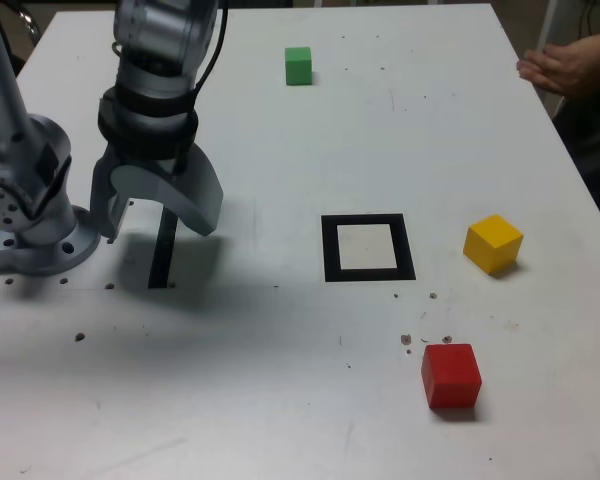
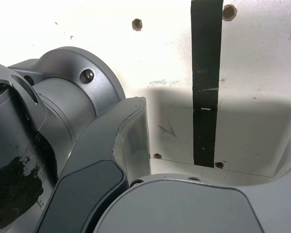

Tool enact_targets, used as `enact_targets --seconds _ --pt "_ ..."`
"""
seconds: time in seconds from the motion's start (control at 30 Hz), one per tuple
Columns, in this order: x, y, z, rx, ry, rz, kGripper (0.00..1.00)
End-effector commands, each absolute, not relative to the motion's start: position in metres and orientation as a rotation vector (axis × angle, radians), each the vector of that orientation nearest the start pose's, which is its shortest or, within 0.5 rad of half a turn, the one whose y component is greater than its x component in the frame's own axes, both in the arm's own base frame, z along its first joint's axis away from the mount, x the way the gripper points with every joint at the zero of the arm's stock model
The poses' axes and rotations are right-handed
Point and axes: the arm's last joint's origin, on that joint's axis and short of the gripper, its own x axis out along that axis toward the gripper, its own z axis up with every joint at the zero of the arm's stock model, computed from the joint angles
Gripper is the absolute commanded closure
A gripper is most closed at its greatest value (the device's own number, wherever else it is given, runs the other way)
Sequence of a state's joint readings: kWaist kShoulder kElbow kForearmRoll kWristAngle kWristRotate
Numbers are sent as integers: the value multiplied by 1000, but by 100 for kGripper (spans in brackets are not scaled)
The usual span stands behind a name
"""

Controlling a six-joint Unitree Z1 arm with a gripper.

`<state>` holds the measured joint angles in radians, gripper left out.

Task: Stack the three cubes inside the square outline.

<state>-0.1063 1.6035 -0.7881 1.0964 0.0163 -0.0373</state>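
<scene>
Three cubes: one green (image 1: 298, 65), yellow (image 1: 493, 243), red (image 1: 451, 375).

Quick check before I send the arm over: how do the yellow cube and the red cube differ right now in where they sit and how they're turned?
The yellow cube sits beside the square outline, off its edge toward the exterior view's right; the red cube sits nearer the camera, below the outline's corner. The yellow cube is turned corner-on to the outline; the red cube lies nearly square with it. Both rest on the table, outside the outline, unstacked and untouched.
</scene>
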Motion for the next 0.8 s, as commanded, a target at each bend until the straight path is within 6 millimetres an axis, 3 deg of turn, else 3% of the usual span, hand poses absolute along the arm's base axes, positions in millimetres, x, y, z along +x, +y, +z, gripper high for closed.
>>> enact_targets --seconds 0.0,0.47,0.77 --pt "163 -16 221 89 1912 -23 1" --pt "171 -19 219 84 1913 -34 1" --pt "198 -41 231 128 1886 -88 1"
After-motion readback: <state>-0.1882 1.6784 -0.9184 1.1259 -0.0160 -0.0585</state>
